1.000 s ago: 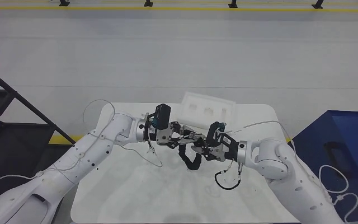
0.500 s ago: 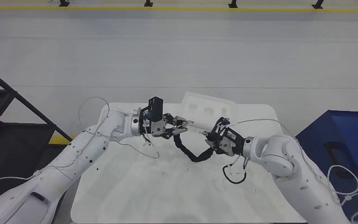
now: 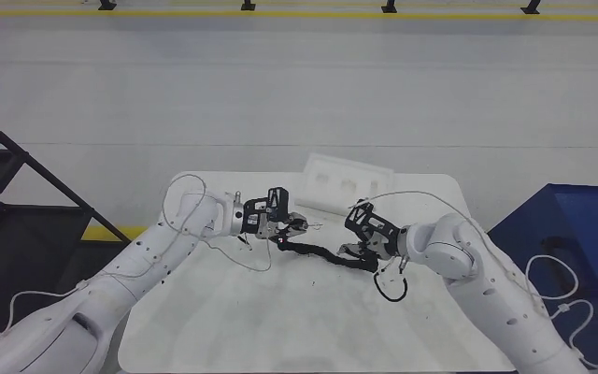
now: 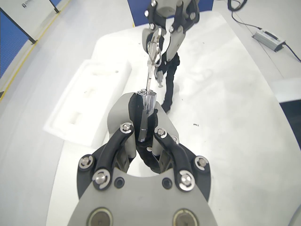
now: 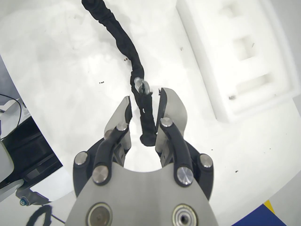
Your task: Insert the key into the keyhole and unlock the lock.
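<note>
The left tool [image 4: 144,101] is clamped on the chrome lock cylinder [image 4: 144,128] near the middle of the bench [image 4: 223,118]; the key [image 4: 149,76] stands in the keyhole at the cylinder's free end, with a ring [image 4: 155,54] and a second key [image 4: 160,78] hanging from it; the lock's black sleeved cable [image 5: 122,36] trails over the bench to the right tool [image 5: 145,94], whose fingers stand apart around the cable's far end; a white foam tray [image 5: 235,48] lies nearby.
</note>
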`<state>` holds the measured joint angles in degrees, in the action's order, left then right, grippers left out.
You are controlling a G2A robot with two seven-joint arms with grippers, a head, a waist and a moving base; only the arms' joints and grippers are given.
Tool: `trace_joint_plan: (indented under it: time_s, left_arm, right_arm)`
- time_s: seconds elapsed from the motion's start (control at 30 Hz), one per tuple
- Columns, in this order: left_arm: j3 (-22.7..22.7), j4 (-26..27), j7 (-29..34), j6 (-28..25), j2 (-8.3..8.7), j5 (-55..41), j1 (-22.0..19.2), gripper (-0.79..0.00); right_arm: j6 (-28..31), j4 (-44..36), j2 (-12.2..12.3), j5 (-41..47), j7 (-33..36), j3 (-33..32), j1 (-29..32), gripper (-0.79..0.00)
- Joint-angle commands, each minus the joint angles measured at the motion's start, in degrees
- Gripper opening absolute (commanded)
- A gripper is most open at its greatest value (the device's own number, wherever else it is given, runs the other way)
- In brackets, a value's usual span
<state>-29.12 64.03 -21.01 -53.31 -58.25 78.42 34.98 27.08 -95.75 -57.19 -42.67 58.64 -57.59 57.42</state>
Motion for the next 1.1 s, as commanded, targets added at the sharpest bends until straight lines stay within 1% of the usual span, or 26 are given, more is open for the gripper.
trace_joint_plan:
  time_s: [0.0, 0.03, 0.07, 0.1, 0.13, 0.17, 0.2, 0.3, 0.4, 0.53, 0.67, 0.77, 0.9, 1.07]
  left_arm:
    - [0.9, -1.0, 0.8, -1.5, -0.59, 1.3, -0.4, -0.785]
    - [1.4, -1.4, 1.4, -2.2, -0.9, 2.1, -0.7, -0.785]
    - [1.8, -1.8, 1.7, -2.9, -1.2, 2.5, -0.9, -0.773]
    - [2.1, -2.3, 2.0, -3.7, -1.49, 2.7, -1.0, -0.699]
    - [2.5, -2.7, 2.5, -4.6, -1.77, 3.1, -1.2, -0.606]
    - [3.0, -3.1, 3.2, -4.7, -2.06, 3.4, -1.3, -0.434]
    - [3.6, -3.2, 3.5, -4.7, -2.34, 3.4, -1.4, 0.0]
    - [5.1, -3.9, 3.0, -4.7, -2.93, 2.4, -2.1, 0.0]
    - [6.0, -4.2, 2.4, -4.7, -3.11, 1.7, -3.4, 0.0]
    - [6.7, -3.4, -2.1, -4.7, -2.33, 1.0, -5.8, 0.0]
    - [7.0, -4.0, -9.8, -4.7, -0.68, -2.8, -9.1, 0.0]
    - [8.8, -3.7, -12.2, -4.7, 0.8, -4.2, -12.2, 0.0]
    - [12.8, -2.8, -15.1, -4.7, 2.96, -9.2, -17.0, 0.0]
    - [19.4, -1.9, -16.7, -4.7, 5.64, -16.7, -24.8, 0.0]
  right_arm:
    - [0.6, -0.2, 0.1, 0.7, 0.7, -0.1, -0.1, -0.296]
    - [1.0, -0.3, 0.2, 1.6, 0.5, -0.4, 0.1, -0.197]
    - [1.4, -0.6, 0.3, 1.9, 0.6, -0.9, 0.3, -0.12]
    - [2.3, -1.1, 0.4, 2.3, 0.6, -1.2, 0.6, -0.037]
    - [3.5, -1.6, 0.6, 2.9, 0.3, -1.7, 0.9, 0.0]
    - [4.4, -2.1, 0.7, 3.5, -0.1, -2.3, 1.3, 0.0]
    - [5.3, -2.6, 0.9, 3.8, -0.4, -2.8, 1.6, 0.0]
    - [8.6, -3.3, 1.4, 5.1, -1.9, -4.4, 2.4, 0.0]
    - [11.1, -3.5, 1.7, 6.0, -3.1, -5.4, 2.6, 0.0]
    - [14.8, -3.1, 1.8, 8.5, -6.0, -6.0, 2.0, 0.0]
    - [17.5, -2.3, 1.8, 10.2, -8.1, -6.3, 0.0, 0.0]
    - [19.1, -1.4, 1.7, 11.7, -8.9, -6.3, -2.5, 0.0]
    - [21.0, -0.5, 1.6, 14.9, -9.9, -6.4, -6.4, 0.0]
    - [21.9, 1.3, 1.7, 18.5, -8.8, -6.4, -10.8, 0.0]
